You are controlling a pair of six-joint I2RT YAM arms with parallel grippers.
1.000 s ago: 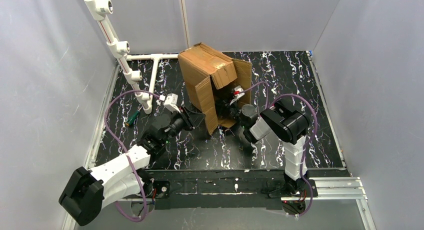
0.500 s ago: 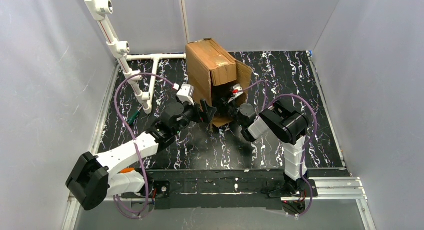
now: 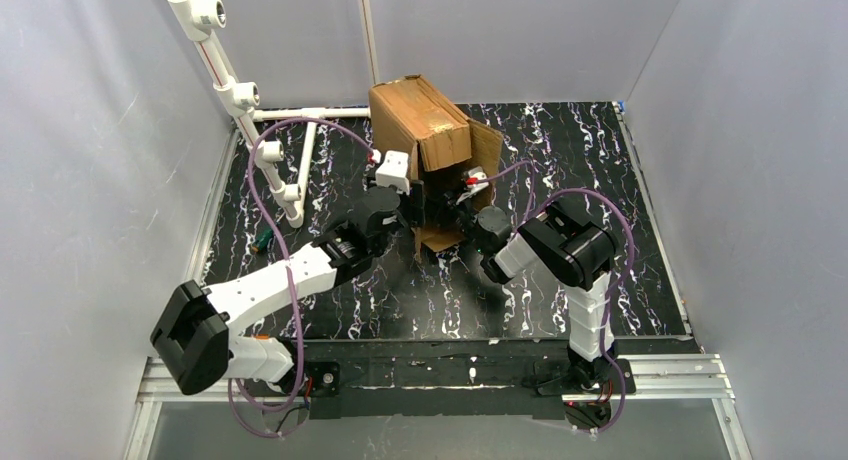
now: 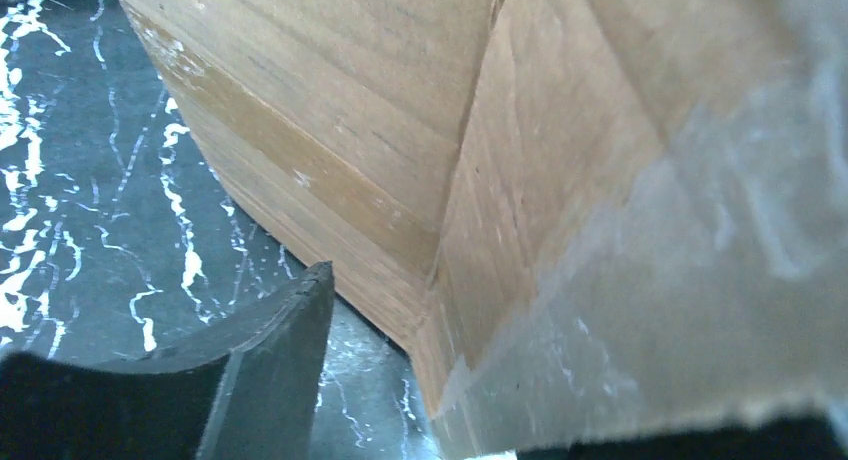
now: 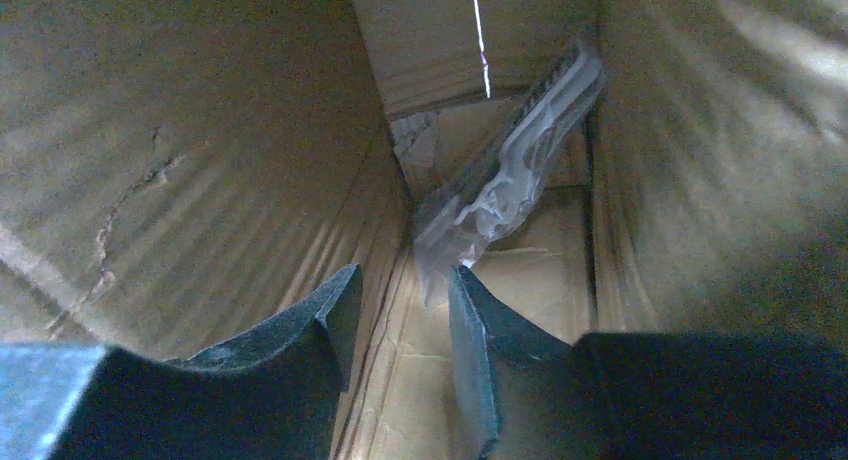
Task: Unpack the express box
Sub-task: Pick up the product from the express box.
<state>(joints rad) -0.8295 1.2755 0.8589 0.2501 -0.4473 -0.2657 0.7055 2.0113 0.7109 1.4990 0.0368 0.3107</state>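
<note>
Desk [image 3: 600, 280] centre-back held the upended express box [image 3: 425, 130], mouth already opened, with the left claw [image 3: 410, 218] apart beside a side flap [image 4: 560, 180] and the right claw [image 5: 405, 280] apart inside, just short of a clear plastic packet [image 5: 505, 180] that likely remained to be pulled out.

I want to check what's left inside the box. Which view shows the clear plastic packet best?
Right wrist view: it looks inside the express box, where the clear plastic packet leans in the far corner beyond the right gripper. The top view shows only a dark opening; the left wrist view, only outer cardboard.
</note>
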